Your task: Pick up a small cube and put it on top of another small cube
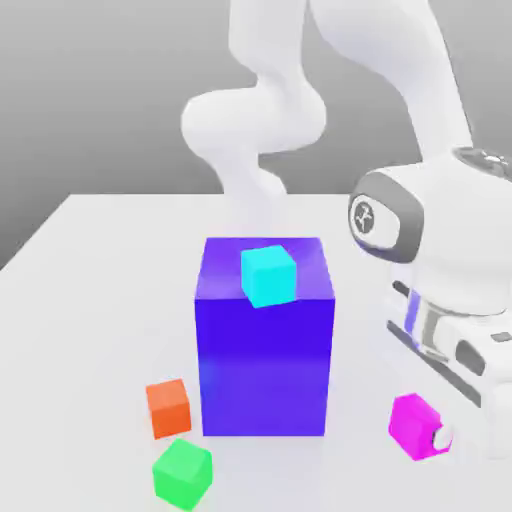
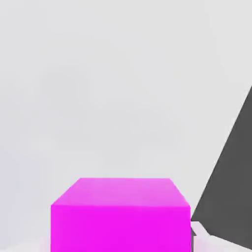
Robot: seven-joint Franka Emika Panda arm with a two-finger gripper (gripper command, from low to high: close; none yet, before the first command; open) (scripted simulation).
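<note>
The white arm takes up the upper centre and right of the exterior view, its wrist bent down at the right edge. Under it the white table spreads across the lower two thirds of that frame.

In the middle stands the big blue-violet block, with a cyan cube resting on its top face near the front edge. At the lower left, just beside the block's foot, lies an orange cube, and below that, near the bottom edge, a green cube.

The small magenta cube sits at the lower right of the exterior view, well apart from the block. The gripper is closed on it: one pale fingertip shows against the cube's right face. In the hand view the same magenta cube sits at the bottom centre, close under the camera. Whether it rests on the table or is already clear of it, I cannot tell.

The step in hand looks like the carry. To do it well, keep the grip firm, raise the cube straight up until it clears the top of whichever cube is the target, then travel across, centre it squarely and lower gently before letting go.
</note>
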